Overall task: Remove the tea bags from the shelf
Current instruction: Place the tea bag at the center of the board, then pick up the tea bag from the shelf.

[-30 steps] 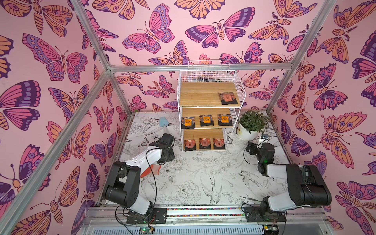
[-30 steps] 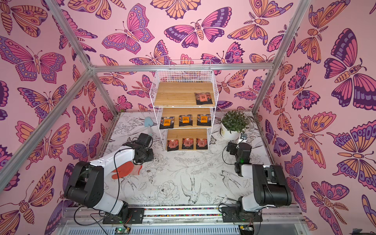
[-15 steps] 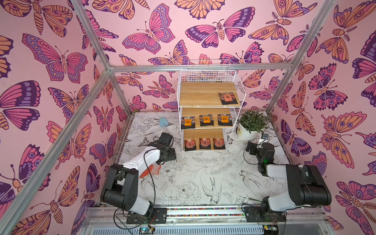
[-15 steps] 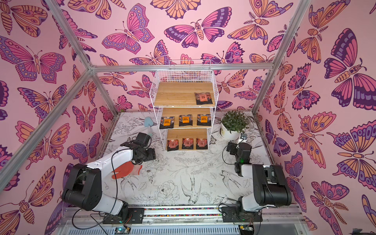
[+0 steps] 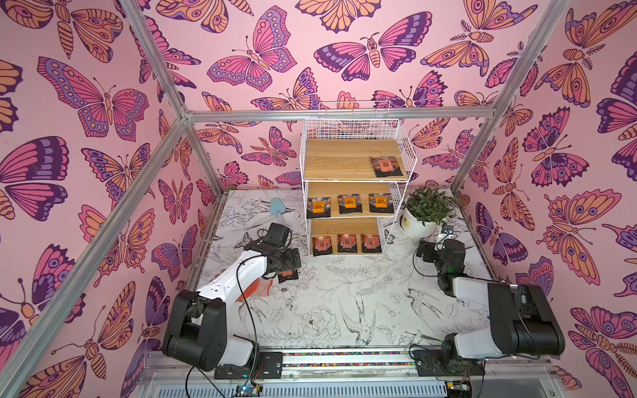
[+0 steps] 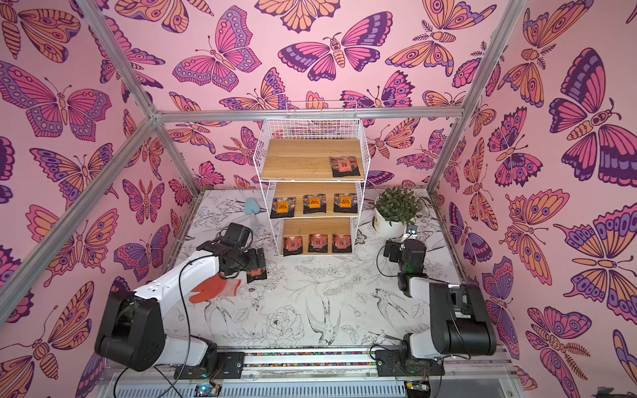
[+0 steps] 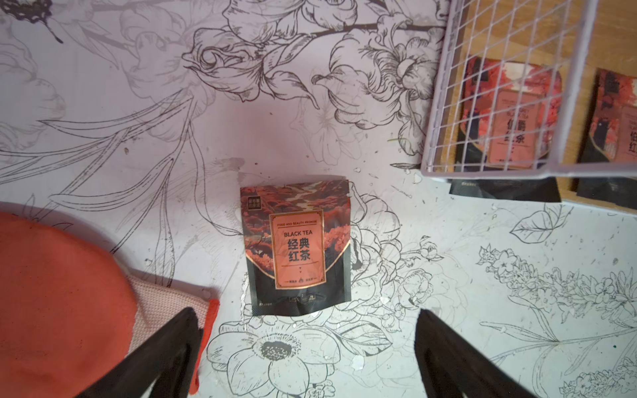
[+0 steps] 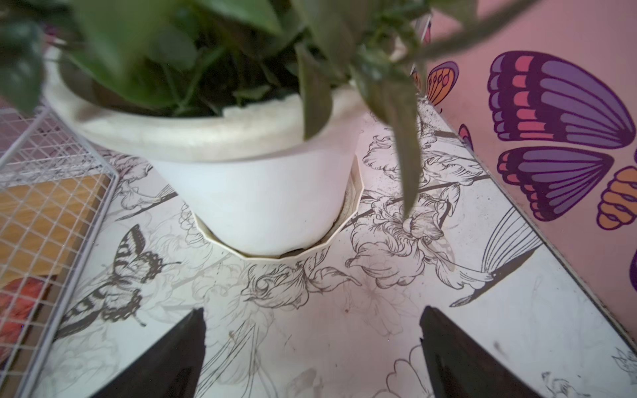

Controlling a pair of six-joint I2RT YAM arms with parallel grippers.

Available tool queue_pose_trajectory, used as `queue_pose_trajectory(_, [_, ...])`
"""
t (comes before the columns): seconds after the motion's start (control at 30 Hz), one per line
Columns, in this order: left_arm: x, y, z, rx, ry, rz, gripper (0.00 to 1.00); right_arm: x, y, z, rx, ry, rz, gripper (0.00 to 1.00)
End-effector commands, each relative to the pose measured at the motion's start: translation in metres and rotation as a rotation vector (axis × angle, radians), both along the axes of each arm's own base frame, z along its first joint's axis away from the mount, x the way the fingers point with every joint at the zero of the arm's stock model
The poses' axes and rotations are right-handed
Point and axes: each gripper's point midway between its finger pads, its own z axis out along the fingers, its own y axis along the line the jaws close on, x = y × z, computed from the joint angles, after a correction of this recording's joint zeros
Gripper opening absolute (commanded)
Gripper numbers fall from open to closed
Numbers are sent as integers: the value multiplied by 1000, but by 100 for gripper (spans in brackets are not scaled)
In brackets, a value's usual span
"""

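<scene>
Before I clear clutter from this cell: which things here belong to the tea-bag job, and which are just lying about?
Job: shelf; seven tea bags on it; one tea bag already down on the table.
Lying about: orange glove; potted plant; small blue object.

Shelf (image 5: 337, 158): white-coated wire grid, matt wooden boards. Tea bag (image 7: 296, 248) beside the shelf: smooth printed film, slight sheen. Glove (image 7: 62, 293): matt orange rubber, knitted cuff.
</scene>
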Motion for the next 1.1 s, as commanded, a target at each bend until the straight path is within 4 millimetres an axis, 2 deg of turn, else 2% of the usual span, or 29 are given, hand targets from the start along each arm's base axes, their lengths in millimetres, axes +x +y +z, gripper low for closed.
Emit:
queue_pose_trajectory(0.0, [3,9,15,28,-12,10,99,7,-6,71,-43,-57,-35,99])
queue_pose_trajectory(0.03, [5,9,18,25,-17,13,99,5,-7,87,-53,-81,-43,99])
queue_pose_trajectory(0.27, [6,14,23,31,-13,33,99,-28,-14,165,-96,-127,-146,99])
queue_pose_trajectory(0.37, [5,20,26,27,-21,49,99,-52,-10,214,-125,-154,-171,99])
queue_pose_trajectory(0.4, [4,22,26,22,-23,55,99,-61,-7,238,-117,-165,-170,99])
queue_pose_trajectory(0.5, [5,24,31,20,-35,62,99,-86,0,283,-44,-113,-158,99])
queue_pose_trajectory(0.57, [4,20,33,-5,-35,56,99,-100,4,307,14,-71,-158,99])
queue_pose_trajectory(0.67, [2,17,30,-21,-21,38,99,-114,26,329,83,-25,-86,99])
queue_pose_trajectory(0.73, [2,19,28,-9,-19,50,99,-121,42,337,118,1,-47,99])
queue_pose_trajectory(0.8, [2,18,26,-12,-10,50,99,-128,63,350,175,8,28,99])
queue_pose_trajectory(0.9, [1,13,26,-30,-5,20,99,-136,99,358,241,21,159,99])
queue_pose_trajectory(1.07, [-1,20,26,-10,-10,58,99,-144,160,367,385,59,337,99])
